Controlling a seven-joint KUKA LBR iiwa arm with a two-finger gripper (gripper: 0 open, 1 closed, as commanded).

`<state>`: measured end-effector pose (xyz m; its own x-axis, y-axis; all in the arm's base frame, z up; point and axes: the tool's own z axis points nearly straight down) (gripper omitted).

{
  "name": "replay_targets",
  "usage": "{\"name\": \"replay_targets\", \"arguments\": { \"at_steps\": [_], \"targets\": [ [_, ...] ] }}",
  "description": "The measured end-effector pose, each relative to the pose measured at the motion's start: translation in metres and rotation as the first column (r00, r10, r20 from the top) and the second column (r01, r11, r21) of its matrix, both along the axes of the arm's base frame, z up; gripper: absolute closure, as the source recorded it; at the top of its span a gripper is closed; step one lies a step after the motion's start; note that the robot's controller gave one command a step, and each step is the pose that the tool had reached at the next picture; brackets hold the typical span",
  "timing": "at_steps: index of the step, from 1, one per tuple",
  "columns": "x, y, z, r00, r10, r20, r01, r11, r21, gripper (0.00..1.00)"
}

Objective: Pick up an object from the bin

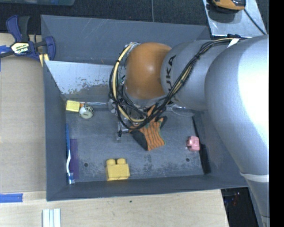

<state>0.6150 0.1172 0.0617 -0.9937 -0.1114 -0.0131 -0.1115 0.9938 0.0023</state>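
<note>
Starting at the left wall of the bin, a blue-and-white stick lies flat along the wall foot, left of the yellow brick. Probable cause: loose pieces slide to the edges.

Up and left of the brick, near the back wall, a small yellow block touches a pale round piece. Both are well apart from the arm.

The yellow brick sits alone on bare floor against the front wall, studs upward, with open space on the other sides. Judged an easy pick from above.

Directly above the brick, towards the bin's middle, the tool hangs low over the floor. It sits under the arm's orange wrist cover and a bundle of cables, which mask it. Whether the tool is open or closed cannot be told, and nothing is seen in its grasp.

Up and right of the brick, just beside the tool, an orange-and-black ribbed piece lies tilted on the floor. It is the nearest thing to the tool, so judged the likely pick. Contact between them cannot be confirmed.

Further right of the brick, a small pink piece rests near the right wall, beside a dark bar at the wall foot.

Pick judged not yet made.
</note>
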Motion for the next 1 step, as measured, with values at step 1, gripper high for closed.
{"name": "replay_targets", "arguments": {
  "at_steps": [1],
  "targets": [
    [-0.0018, -0.0093, 0.0219, 0.999, 0.033, -0.010, -0.033, 0.999, -0.001, 0.00]
  ]
}}
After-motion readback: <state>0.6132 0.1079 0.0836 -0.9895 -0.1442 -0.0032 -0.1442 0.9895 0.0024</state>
